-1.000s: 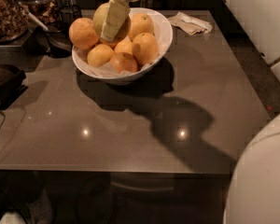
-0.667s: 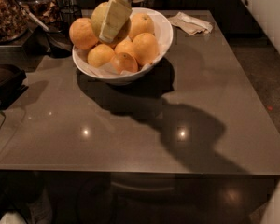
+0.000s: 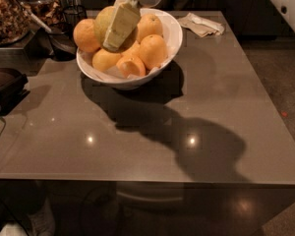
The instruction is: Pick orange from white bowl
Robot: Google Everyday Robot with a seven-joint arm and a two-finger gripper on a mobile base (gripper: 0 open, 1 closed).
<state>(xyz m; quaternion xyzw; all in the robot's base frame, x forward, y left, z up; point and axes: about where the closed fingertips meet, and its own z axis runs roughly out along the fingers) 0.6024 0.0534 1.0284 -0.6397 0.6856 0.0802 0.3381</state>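
Note:
The white bowl (image 3: 169,38) stands at the back of the grey table and holds several fruits. The orange (image 3: 99,22), the largest and palest one, sits at the top left of the pile, above the rim. My gripper (image 3: 113,33) comes down from the top edge over the bowl. One pale finger (image 3: 120,26) lies across the front of the orange; the other is hidden behind it. The gripper is shut on the orange. Smaller, deeper orange fruits (image 3: 152,50) lie below and beside it.
A crumpled napkin (image 3: 202,24) lies behind the bowl on the right. A dark object (image 3: 5,85) sits at the table's left edge. A container of brown bits (image 3: 5,14) and dark jars (image 3: 71,14) stand at the back left. The table's front edge (image 3: 137,181) is near.
The white arm that filled the right edge has left the view, and its shadow on the table has shifted. The gripper stays on the orange at the bowl.

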